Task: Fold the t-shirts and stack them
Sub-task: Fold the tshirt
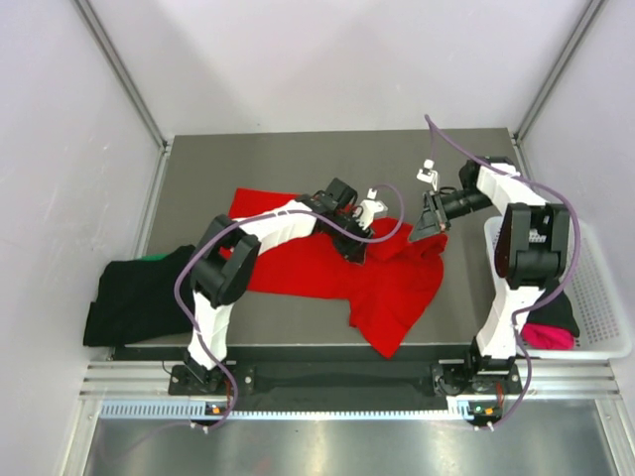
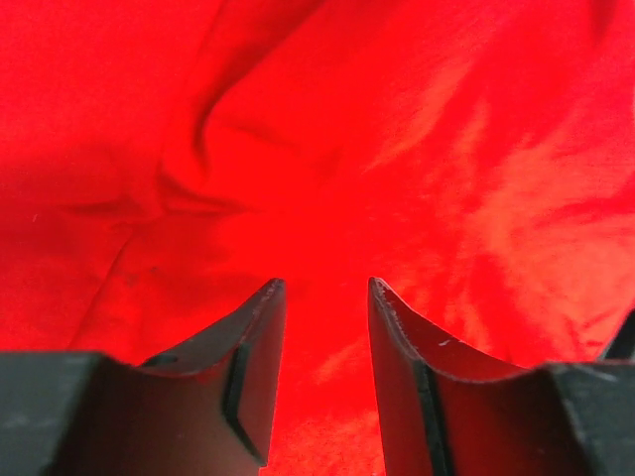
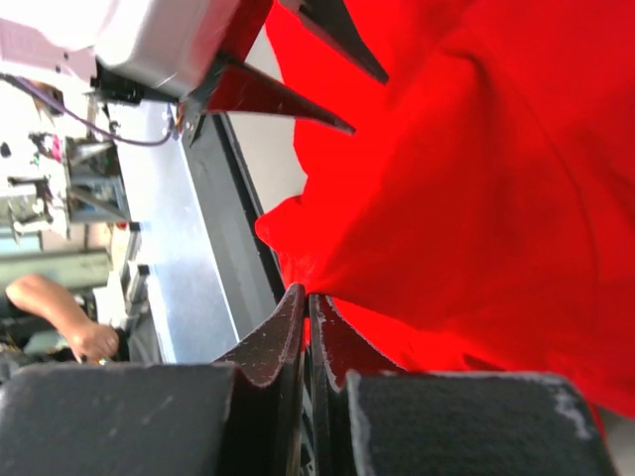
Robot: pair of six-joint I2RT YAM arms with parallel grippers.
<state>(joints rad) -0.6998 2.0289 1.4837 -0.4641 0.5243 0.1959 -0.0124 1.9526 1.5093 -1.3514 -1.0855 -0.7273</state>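
Observation:
A bright red t-shirt lies spread and rumpled across the middle of the dark table. My left gripper hovers low over its upper middle. In the left wrist view its jaws stand open, with red cloth beyond them and nothing pinched between. My right gripper is shut on the shirt's right upper edge and holds it raised. The right wrist view shows that gripper closed on a fold of the red cloth. The left gripper's dark fingers are just above the fold.
A black t-shirt lies bunched at the table's left edge, with green cloth peeking out behind it. A white mesh basket at the right holds a magenta-pink shirt and a black one. White walls enclose the table.

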